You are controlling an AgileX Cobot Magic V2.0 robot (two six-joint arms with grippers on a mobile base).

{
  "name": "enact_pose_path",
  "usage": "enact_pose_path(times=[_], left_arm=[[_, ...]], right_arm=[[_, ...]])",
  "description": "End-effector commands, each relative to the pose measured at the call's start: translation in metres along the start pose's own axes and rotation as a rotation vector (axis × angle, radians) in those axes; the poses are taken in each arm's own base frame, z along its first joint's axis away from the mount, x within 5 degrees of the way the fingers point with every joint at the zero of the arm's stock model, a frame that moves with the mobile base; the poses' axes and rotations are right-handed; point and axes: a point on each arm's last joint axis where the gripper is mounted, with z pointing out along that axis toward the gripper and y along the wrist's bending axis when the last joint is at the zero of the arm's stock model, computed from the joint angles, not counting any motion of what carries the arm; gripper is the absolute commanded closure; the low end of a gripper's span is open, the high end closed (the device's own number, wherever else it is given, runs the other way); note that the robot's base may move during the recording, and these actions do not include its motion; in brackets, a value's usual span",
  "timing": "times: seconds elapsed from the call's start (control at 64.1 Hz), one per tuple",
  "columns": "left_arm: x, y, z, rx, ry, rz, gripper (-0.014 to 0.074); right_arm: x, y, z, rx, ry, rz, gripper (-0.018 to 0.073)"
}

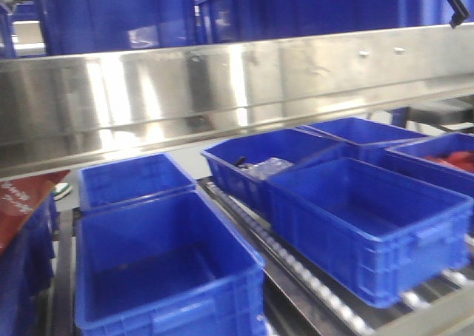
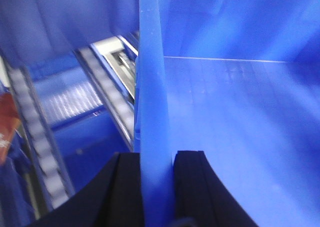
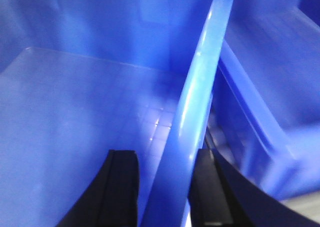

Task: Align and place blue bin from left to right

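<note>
Left gripper is clamped on a wall of the blue bin, and right gripper is clamped on another wall, fingers astride the rim. The bin sits above the roller conveyor and other bins. It is probably the blurry blue mass at the top of the front view.

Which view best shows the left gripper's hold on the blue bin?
Left wrist: the left gripper has a jaw each side of the blue bin wall. Right wrist shows only the right gripper, likewise on a wall; the front view misses it.
</note>
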Motion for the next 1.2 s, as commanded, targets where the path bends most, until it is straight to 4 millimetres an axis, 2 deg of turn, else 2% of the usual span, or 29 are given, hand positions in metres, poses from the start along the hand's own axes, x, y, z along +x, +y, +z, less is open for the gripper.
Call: enact_pose_path(times=[0.0, 1.185], left_arm=[[-0.009, -0.0103, -0.0168, 0.097, -0.099, -0.015, 0.0613], [-0.009, -0.0103, -0.0168, 0.097, -0.099, -0.015, 0.0613]], right_arm=[[-0.0153, 0.0062, -0.0148, -0.041, -0.158, 0.015, 0.0628], [-0.0157, 0.0062, -0.0149, -0.041, -0.163, 0.015, 0.0628]])
